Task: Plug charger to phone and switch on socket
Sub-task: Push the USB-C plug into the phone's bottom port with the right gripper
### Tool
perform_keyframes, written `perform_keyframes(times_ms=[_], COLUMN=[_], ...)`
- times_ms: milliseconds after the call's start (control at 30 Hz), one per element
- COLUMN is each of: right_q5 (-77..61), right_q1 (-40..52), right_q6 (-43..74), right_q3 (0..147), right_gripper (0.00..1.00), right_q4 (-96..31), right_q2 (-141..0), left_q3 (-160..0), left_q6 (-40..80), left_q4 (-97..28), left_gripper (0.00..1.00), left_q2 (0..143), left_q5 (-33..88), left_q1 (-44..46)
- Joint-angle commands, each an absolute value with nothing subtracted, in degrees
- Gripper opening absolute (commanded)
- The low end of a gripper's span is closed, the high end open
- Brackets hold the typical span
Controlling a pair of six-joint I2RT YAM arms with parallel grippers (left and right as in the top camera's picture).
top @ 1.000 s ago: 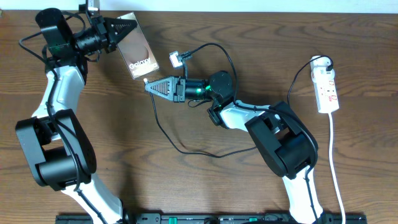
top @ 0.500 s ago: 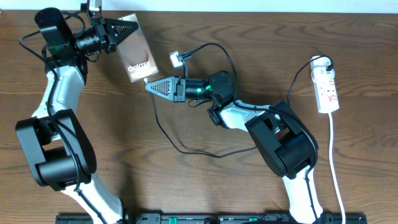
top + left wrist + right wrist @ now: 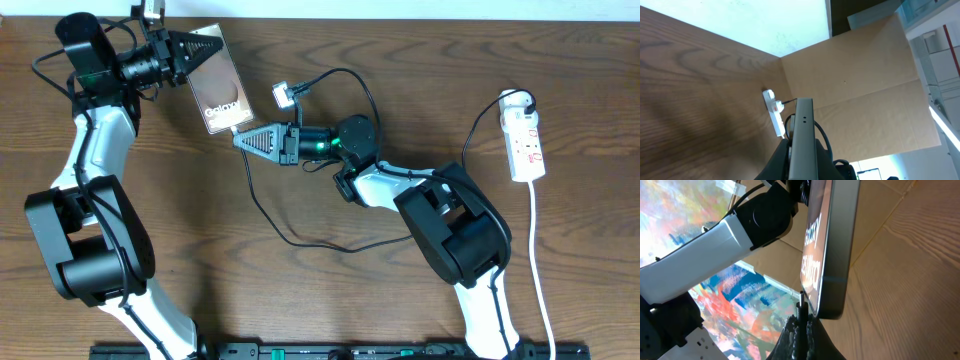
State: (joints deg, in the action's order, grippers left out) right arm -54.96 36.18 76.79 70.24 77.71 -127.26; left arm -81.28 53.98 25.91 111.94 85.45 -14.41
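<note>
The left gripper (image 3: 208, 45) is closed on the upper end of the phone (image 3: 222, 92) and holds it near the far left corner of the worktop (image 3: 330, 300), with the white text on the screen facing the overhead camera. The right gripper (image 3: 240, 140) is closed on the small plug tip of the charger (image 3: 257, 200), just under the lower end of the phone. In the right wrist view the tip stands just beside the phone's lower edge, on the screen side; whether it touches cannot be told. The black cable loops over the middle of the worktop. The socket (image 3: 526, 145) lies at the right edge, well apart from both grippers.
</note>
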Motion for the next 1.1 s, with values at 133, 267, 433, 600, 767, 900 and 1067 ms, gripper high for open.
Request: perform_keyframes(times_ms=[133, 267, 433, 600, 767, 900, 1067], right_q5=[-53.52, -54.06, -55.0, -55.16, -55.0, -55.66, -55.83], right_q1=[35.77, 35.79, 35.77, 35.77, 35.77, 35.77, 35.75], right_q6=[76.18, 75.09, 74.63, 73.19, 73.28, 73.91, 74.72], right_q3=[71.13, 71.13, 71.13, 71.13, 71.13, 71.13, 71.13], right_gripper=[0.01, 0.01, 0.01, 0.01, 0.01, 0.01, 0.01], right_q4=[77.45, 76.38, 76.23, 73.43, 74.32, 76.53, 76.97], right_q2=[-127.74, -127.74, -127.74, -127.74, -127.74, -127.74, -127.74], left_q3=[-81.65, -81.65, -81.65, -81.65, -81.65, -81.65, -81.65], left_q6=[53.74, 54.87, 55.18, 55.44, 55.37, 53.78, 53.67], left_q4=[26.26, 26.26, 26.26, 26.26, 26.26, 26.28, 26.28], left_gripper=[0.07, 0.07, 0.08, 0.08, 0.07, 0.07, 0.07], left_q2=[110.37, 110.37, 110.37, 110.37, 110.37, 110.37, 110.37], left_q5=[87.64, 86.35, 84.93, 84.64, 84.86, 84.88, 85.06], left_q1=[-14.31, -14.33, -14.33, -14.44, -14.44, -14.44, -14.44])
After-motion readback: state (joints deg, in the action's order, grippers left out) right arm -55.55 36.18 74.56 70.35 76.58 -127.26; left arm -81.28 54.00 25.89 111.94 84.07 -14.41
